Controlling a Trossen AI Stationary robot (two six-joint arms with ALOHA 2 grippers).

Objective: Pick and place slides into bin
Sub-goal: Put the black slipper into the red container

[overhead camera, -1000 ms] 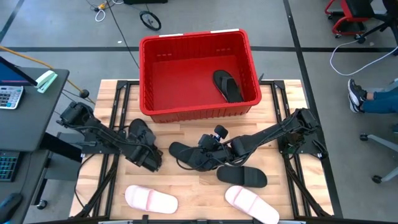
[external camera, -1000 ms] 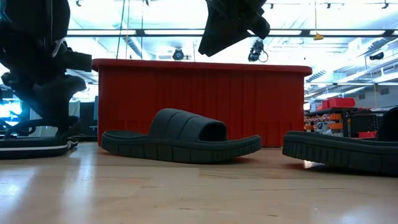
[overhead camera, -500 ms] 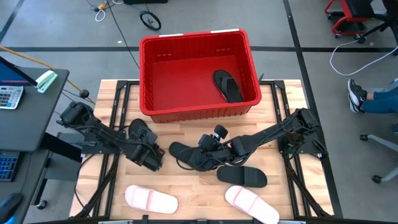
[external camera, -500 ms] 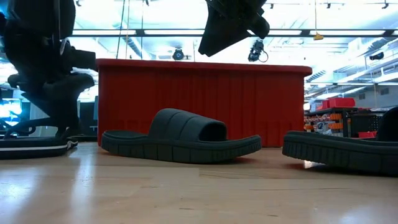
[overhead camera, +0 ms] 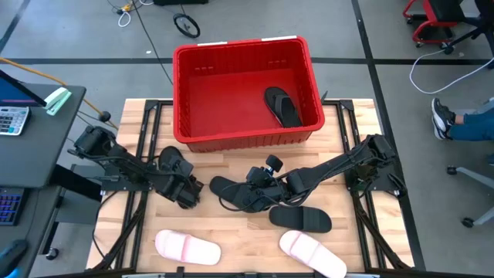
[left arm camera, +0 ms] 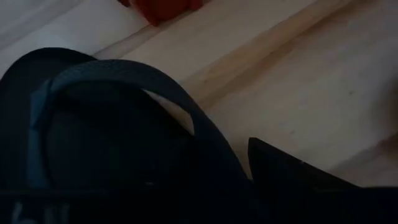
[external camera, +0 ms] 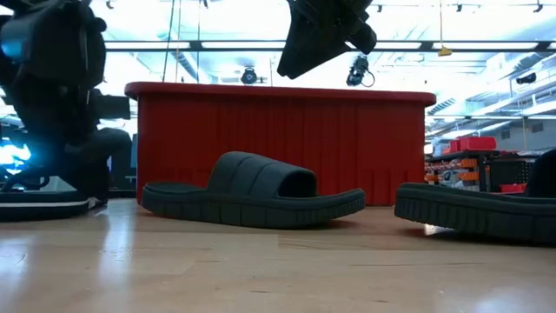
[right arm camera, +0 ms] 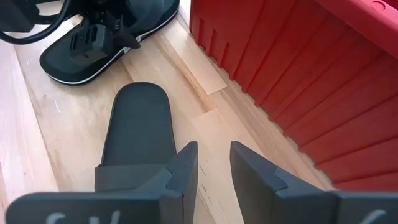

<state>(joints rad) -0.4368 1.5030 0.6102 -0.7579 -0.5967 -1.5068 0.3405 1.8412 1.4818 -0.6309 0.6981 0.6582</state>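
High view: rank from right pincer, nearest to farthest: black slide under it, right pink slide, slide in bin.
1. Black slide: directly under the right pincer, table centre.
2. Right pink slide: near edge, right.
3. Slide in bin: far side, bin's right part.

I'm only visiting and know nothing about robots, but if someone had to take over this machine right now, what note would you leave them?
Left gripper: down on the black slide at the table's left; whether it has gripped it can't be told.
Right gripper: open, hanging above the middle black slide, holding nothing.
Done: one black slide lies inside the red bin.
Left: five slides on the table. Three are black, including the one nearer the front. Two are pink, at front left and front right.
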